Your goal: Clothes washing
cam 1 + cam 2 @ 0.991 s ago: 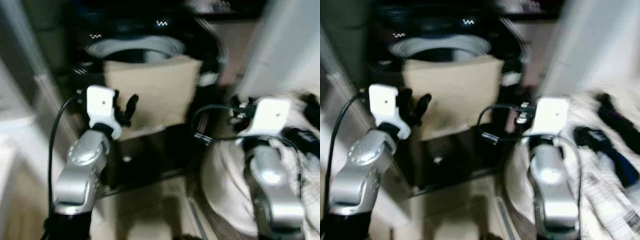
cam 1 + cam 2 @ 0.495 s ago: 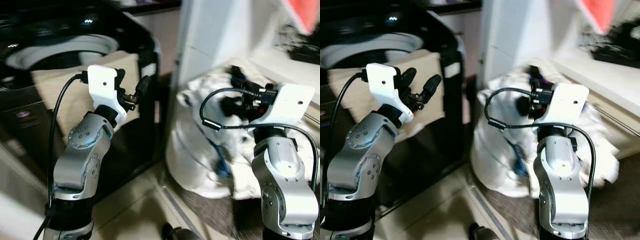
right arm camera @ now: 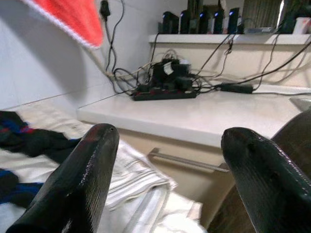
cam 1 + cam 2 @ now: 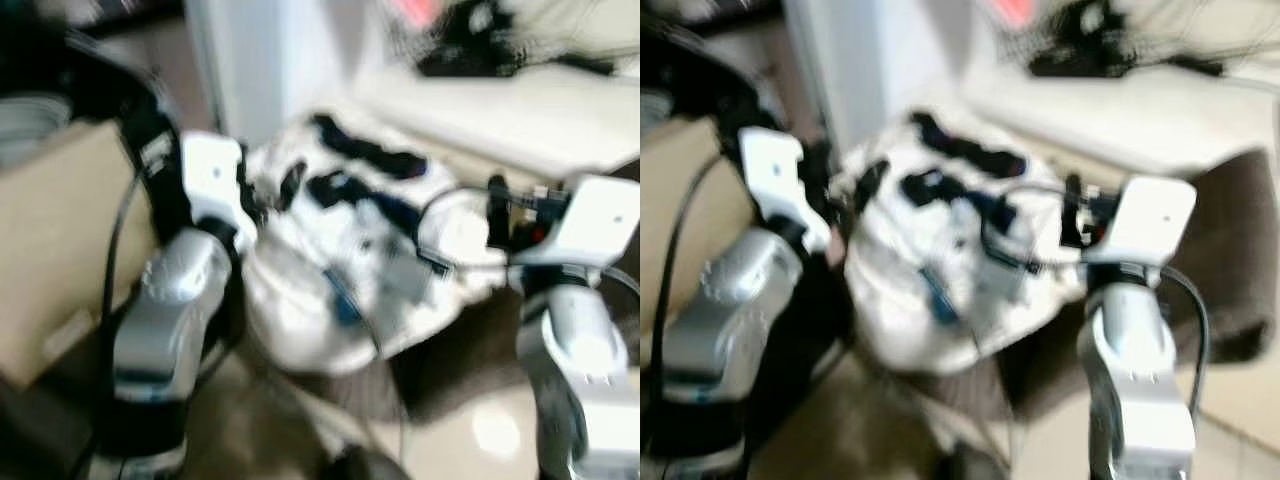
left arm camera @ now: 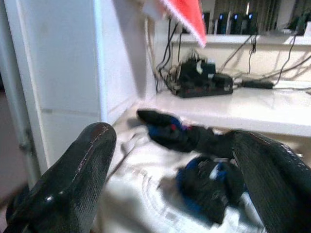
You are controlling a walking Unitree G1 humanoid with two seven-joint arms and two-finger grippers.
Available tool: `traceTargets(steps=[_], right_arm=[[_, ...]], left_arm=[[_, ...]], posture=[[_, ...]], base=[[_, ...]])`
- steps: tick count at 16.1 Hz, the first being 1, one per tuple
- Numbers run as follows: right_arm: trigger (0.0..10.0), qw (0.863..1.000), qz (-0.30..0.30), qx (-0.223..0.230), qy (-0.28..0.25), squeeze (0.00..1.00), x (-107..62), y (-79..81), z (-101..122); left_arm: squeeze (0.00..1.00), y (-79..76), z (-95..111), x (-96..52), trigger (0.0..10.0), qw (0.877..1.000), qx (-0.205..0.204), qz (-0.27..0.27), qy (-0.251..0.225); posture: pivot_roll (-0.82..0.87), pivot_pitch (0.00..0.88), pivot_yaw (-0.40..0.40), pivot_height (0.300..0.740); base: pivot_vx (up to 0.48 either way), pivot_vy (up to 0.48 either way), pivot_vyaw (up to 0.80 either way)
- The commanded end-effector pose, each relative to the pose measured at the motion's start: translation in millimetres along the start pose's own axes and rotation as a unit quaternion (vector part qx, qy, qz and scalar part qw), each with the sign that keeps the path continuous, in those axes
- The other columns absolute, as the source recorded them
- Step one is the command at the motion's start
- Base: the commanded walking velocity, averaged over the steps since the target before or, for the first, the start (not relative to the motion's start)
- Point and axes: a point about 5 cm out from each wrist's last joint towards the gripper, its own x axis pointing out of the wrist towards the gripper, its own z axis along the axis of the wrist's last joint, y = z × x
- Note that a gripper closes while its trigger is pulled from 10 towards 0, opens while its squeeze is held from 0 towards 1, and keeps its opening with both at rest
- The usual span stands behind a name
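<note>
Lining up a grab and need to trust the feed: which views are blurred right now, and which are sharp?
Left and right eye views: heavily motion-blurred; the white laundry heap and dark clothes are smeared. Left wrist view: mostly sharp, dark clothes slightly soft, left gripper fingers wide apart. Right wrist view: sharpest, right gripper open, power strip clear.

White laundry bag [image 4: 300,300]; dark blue-black clothes [image 5: 209,182].

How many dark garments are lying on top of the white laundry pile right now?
2 that I can make out: one dark garment stretched along the pile's far edge by the counter, and a black-and-blue garment bunched nearer the left gripper. Others may be buried.
</note>
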Motion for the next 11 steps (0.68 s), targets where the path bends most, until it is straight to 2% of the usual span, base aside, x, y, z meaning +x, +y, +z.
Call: traceTargets(steps=[1,4,7,9,11], right_arm=[[10.0,0.999,0.039,-0.021,0.026,0.0,0.3,7.2,-10.1],[10.0,0.997,0.059,-0.036,0.035,0.0,-0.3,17.4,-21.2],[10.0,0.997,0.066,-0.028,0.034,0.0,-0.9,21.1,-21.4],[10.0,0.997,0.058,-0.028,0.03,0.0,-1.1,19.3,-21.6],[10.0,0.998,0.041,-0.03,0.03,0.0,-2.4,12.8,-22.0]], left_arm=[[0.0,2.0,-5.1,-3.5,10.0,1.0,0.02,0.014,0.007],[0.0,6.2,-8.1,-8.9,10.0,0.999,0.038,0.023,0.016],[0.0,9.2,-7.6,-8.8,10.0,0.999,0.045,0.023,0.018],[0.0,6.5,-8.2,-5.5,10.0,0.999,0.045,0.013,0.018],[0.0,1.2,-6.7,1.1,10.0,0.999,0.05,0.006,0.016]], posture=[[-0.15,0.0,-0.041,0.74],[-0.13,0.003,-0.058,0.74],[-0.12,0.009,-0.048,0.74],[-0.13,0.019,-0.033,0.74],[-0.14,0.026,-0.026,0.74]], base=[[0.0,0.356,0.0],[0.0,0.359,0.0],[0.0,0.364,0.0],[0.0,0.354,0.0],[0.0,0.0,0.0]])
